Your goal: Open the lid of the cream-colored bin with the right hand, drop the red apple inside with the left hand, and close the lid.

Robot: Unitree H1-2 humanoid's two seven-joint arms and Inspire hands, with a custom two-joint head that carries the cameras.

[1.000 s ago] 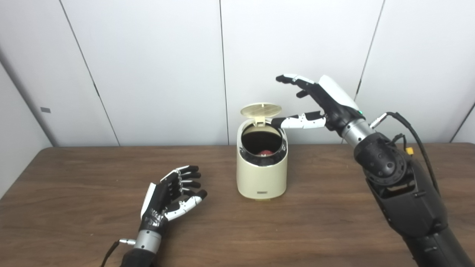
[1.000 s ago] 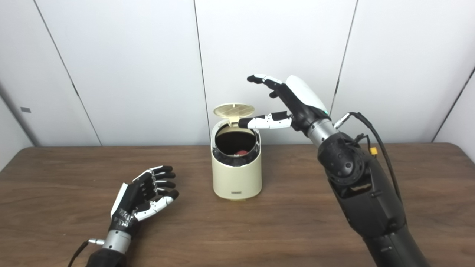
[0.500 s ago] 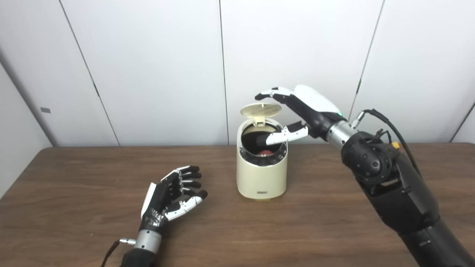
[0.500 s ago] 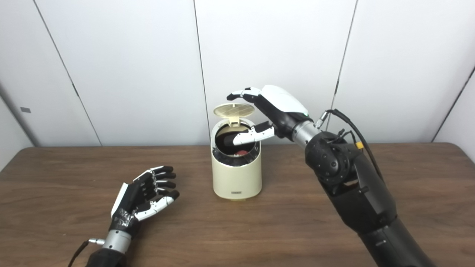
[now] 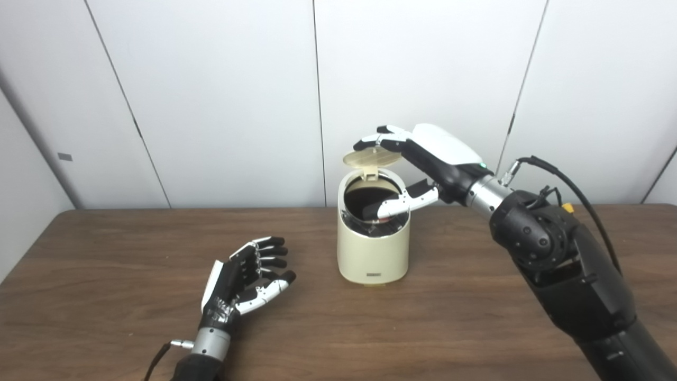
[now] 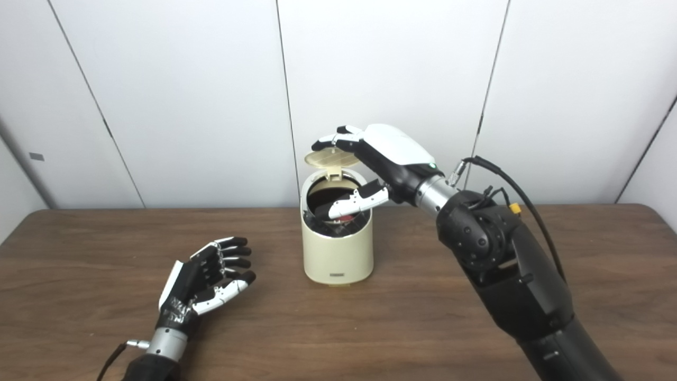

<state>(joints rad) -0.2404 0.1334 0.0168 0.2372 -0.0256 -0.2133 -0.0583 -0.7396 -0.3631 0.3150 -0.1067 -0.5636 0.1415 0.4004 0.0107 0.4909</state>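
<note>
The left hand point(image 5: 240, 286) hovers above the table point(image 5: 106, 296) well to the left of the bin point(image 5: 373, 248), palm facing the bin, fingers loosely spread and holding nothing. The bin stands at the middle of the table, its mouth open, and a bit of red low inside it looks to be the apple point(image 6: 346, 217), so the drop seems done and only the closing is left. The lid point(image 5: 372, 157) stands tipped up on its hinge at the back of the bin's rim. The right hand point(image 5: 418, 164) reaches in from the right of the bin: its fingertips point(image 5: 365, 143) curl over the lid's top edge, touching or all but touching it, while the thumb hangs across the bin's mouth, the hand spread and gripping nothing. The lid must swing forward and down about its hinge, so I judge a downward press from behind will shut it, provided the thumb clears the opening first. The table is dark wood grain; plain white wall panels stand behind the bin.
</note>
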